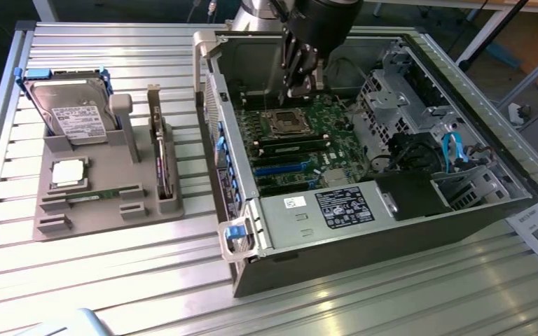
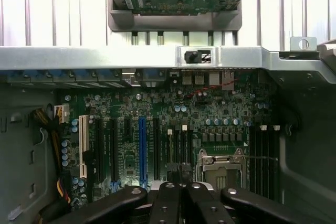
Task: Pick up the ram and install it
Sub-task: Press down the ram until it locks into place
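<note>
Hovering clenched and empty inside the open computer case (image 1: 493, 203), gripper (image 1: 302, 87) above the motherboard (image 2: 157, 129), while the ram (image 1: 96, 195) lies flat in the gray tray (image 1: 110, 224) well off toward the exterior view's left, long axis roughly sideways.

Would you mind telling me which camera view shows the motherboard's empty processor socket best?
The wrist view: the processor socket faces the camera, its metal frame clear just beyond the shut gripper. In the exterior view the socket appears smaller and at an angle, just below the gripper.
</note>
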Available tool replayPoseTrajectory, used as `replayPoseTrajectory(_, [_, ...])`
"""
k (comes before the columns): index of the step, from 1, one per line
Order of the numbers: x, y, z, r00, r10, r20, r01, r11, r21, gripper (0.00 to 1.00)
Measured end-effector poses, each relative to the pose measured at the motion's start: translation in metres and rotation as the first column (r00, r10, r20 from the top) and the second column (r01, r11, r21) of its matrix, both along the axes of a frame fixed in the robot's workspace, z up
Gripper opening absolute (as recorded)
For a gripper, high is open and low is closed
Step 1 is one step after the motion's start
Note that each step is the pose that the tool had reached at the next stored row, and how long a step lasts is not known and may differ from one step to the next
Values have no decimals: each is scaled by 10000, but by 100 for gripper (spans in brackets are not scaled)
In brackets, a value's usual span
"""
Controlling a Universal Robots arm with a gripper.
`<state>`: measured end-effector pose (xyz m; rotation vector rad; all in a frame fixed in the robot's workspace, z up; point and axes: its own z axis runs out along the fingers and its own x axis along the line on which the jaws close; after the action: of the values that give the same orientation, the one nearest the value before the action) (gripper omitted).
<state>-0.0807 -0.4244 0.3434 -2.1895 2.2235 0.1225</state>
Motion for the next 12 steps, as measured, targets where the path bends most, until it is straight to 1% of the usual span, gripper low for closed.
replayPoseTrajectory(4, [89,0,0,10000,0,-4,0,10000,0,10])
replayPoseTrajectory(6, [180,0,1,10000,-1,-14,1,10000,-1,10])
replayPoseTrajectory(12, [306,0,1,10000,-1,-20,1,10000,0,10])
